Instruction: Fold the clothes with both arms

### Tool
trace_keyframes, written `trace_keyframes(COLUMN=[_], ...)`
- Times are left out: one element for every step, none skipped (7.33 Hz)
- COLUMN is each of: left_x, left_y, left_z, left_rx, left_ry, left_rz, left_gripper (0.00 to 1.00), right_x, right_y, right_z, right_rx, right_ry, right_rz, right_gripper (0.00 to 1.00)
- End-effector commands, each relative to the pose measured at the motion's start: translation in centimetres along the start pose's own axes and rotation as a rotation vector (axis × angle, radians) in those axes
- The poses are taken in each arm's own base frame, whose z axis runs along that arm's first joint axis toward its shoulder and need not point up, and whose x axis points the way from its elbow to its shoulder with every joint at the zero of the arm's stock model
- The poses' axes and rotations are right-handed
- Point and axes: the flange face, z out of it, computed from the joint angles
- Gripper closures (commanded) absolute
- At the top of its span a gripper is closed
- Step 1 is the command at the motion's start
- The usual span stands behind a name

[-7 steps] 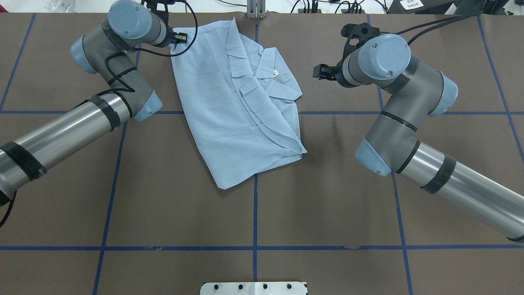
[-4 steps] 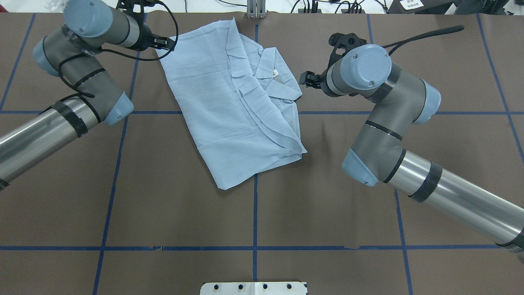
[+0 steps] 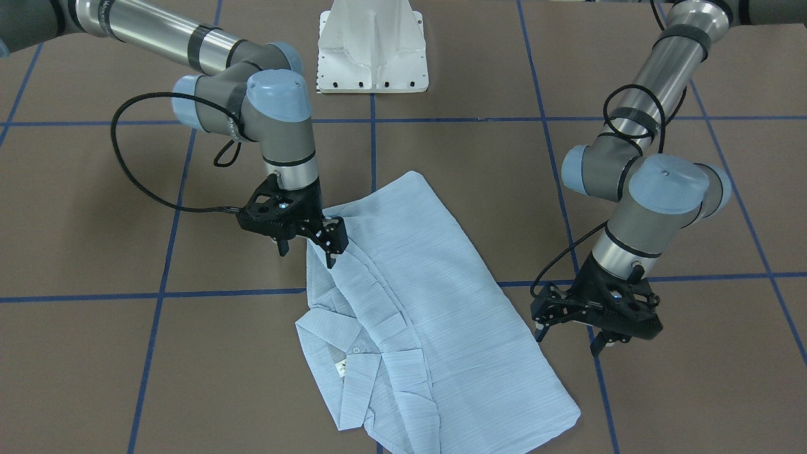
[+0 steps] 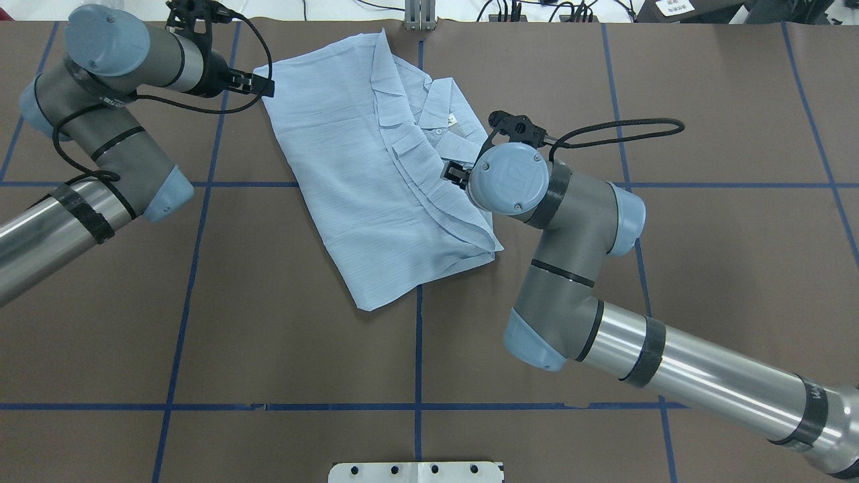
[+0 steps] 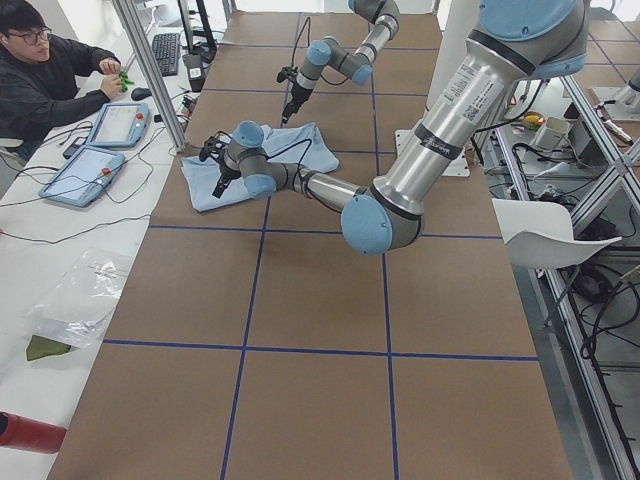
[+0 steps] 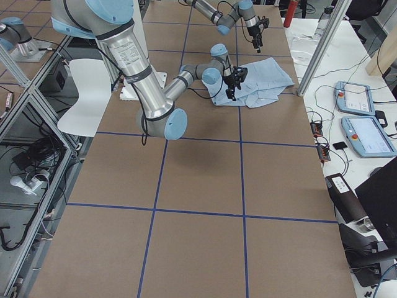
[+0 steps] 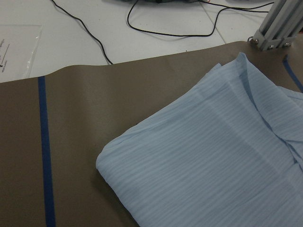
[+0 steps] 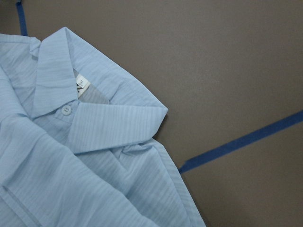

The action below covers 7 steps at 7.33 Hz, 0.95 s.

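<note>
Right gripper (image 3: 307, 256), jaws apart, hangs over the shirt's (image 4: 349, 174) edge just beside the collar (image 8: 52, 80). Folded, the shirt lies flat in the upper middle of the overhead frame, on the brown table (image 4: 268, 335). Left gripper (image 3: 567, 343), also spread and empty, sits by the shirt's upper-left corner.

Folded shirt (image 4: 349, 168) on brown table (image 4: 268, 335)
</note>
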Motion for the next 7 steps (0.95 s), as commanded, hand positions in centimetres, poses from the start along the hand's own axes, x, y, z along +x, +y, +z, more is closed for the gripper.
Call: trace_keyframes(left_x=[-0.1,0.0,-0.3,-0.3,-0.4,-0.4,-0.4], left_y=[0.6,0.7,0.9,0.9,1.0,1.0,1.0], left_z=[0.2,0.3,0.3,0.3,0.4,0.4,0.4], left_rx=[-0.005,-0.005,-0.007,-0.007,-0.008,-0.008,-0.008], left_ry=[0.000,-0.001,-0.003,-0.003,-0.004,-0.004,-0.004], left_rz=[-0.004,-0.005,-0.006,-0.006,-0.007,-0.007,-0.011], left_gripper=[0.00,0.00,0.00,0.00,0.00,0.00,0.00], right_x=[0.2,0.8,1.1,1.3,1.4,1.4,1.4], right_y=[3.5,4.0,4.8,5.7,6.1,6.4,6.6], right_z=[0.7,1.1,1.4,1.7,1.8,1.8,1.9], right_rx=[0.020,0.020,0.036,0.038,0.045,0.051,0.053], right_ry=[0.028,0.046,0.050,0.065,0.080,0.080,0.080], right_rz=[-0.013,-0.013,-0.020,-0.033,-0.040,-0.045,-0.047], right_gripper=[0.03,0.04,0.05,0.07,0.09,0.11,0.15])
